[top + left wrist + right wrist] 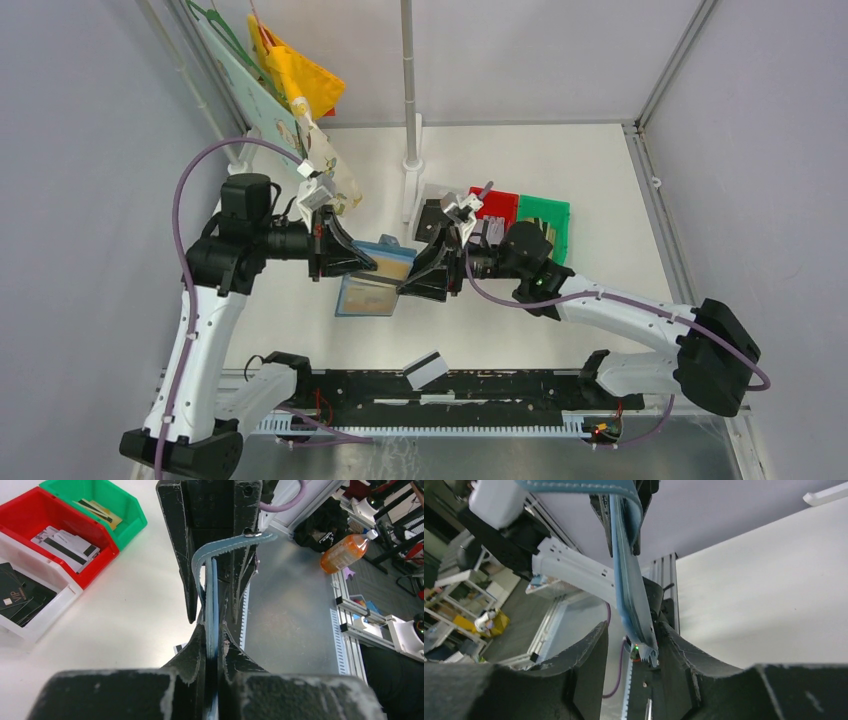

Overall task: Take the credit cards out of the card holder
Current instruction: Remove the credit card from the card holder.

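Observation:
The teal-blue card holder hangs above the table between the two arms, one flap hanging down. My left gripper is shut on its left edge. In the left wrist view the holder runs edge-on through the jaws of that gripper. My right gripper is open, and the holder's right edge hangs between its fingers, close to the right one. A grey credit card with a dark stripe lies on the black rail at the near edge. A card shows inside the holder.
Three bins stand behind the right arm: clear, red and green. Cards lie in the red bin, the green bin and the clear bin. A white post stands at the back, with bags hanging at back left.

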`<state>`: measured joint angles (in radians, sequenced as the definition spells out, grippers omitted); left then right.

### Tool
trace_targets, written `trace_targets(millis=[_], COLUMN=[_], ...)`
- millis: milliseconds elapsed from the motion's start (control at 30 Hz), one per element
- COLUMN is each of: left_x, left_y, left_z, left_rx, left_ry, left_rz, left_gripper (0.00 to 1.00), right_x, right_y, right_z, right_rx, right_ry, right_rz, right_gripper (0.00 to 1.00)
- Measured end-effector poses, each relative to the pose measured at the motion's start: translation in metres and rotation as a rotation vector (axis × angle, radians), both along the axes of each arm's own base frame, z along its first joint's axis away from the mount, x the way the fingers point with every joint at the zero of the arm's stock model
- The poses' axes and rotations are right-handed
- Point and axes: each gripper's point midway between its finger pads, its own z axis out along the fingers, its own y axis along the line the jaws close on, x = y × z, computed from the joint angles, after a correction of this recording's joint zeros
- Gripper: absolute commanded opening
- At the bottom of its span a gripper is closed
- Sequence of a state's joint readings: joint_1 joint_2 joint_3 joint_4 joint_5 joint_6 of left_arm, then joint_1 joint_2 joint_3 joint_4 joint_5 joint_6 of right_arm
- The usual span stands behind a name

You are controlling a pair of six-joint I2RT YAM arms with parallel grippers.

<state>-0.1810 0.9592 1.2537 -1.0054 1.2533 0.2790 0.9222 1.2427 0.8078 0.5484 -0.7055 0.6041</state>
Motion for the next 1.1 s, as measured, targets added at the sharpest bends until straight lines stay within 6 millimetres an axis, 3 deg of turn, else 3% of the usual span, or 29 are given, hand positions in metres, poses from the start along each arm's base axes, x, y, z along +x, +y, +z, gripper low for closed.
trace_targets(millis=[167,367,400,433,500,633,767,867,1000,1100], left_x=[0.002,-0.001,-0.001,-0.001,-0.002,0.0,0.004,0.005,0.0,-0.002], left_y=[-0.003,-0.003,-0.003,-0.003,-0.004,-0.002,0.002,0.006,0.011,0.013], left_z=[0.013,0.028,0.031,0.032,0.034,0.03,0.02,0.001,-0.029,-0.044], left_rx=[-0.066,-0.145,-0.155,-0.161,-0.168,-0.137,-0.036,0.044,0.129,0.166], left_ry=[0.024,0.051,0.055,0.059,0.067,0.045,-0.043,-0.067,-0.004,0.045], left_rz=[0.081,0.163,0.173,0.179,0.181,0.176,0.131,0.077,0.001,-0.04], left_gripper=[0.02,0.02,0.08,0.23,0.42,0.54,0.53,0.43,0.32,0.34], right_x=[-0.001,0.002,0.002,0.002,0.002,0.006,0.019,0.023,0.026,0.029], right_y=[-0.005,-0.005,-0.005,-0.005,-0.006,0.005,0.015,0.016,0.015,0.014], right_z=[0.026,0.051,0.053,0.054,0.056,0.042,0.045,0.052,0.038,0.015], right_rx=[0.181,0.31,0.318,0.325,0.327,0.184,-0.012,-0.102,-0.229,-0.337], right_ry=[0.068,0.106,0.111,0.109,0.106,0.065,-0.046,-0.123,-0.168,-0.17], right_rz=[-0.013,-0.005,-0.004,-0.004,-0.004,-0.005,-0.023,-0.012,0.015,0.044], right_gripper=[0.4,0.08,0.02,0.0,0.0,0.0,0.0,0.0,0.0,0.0])
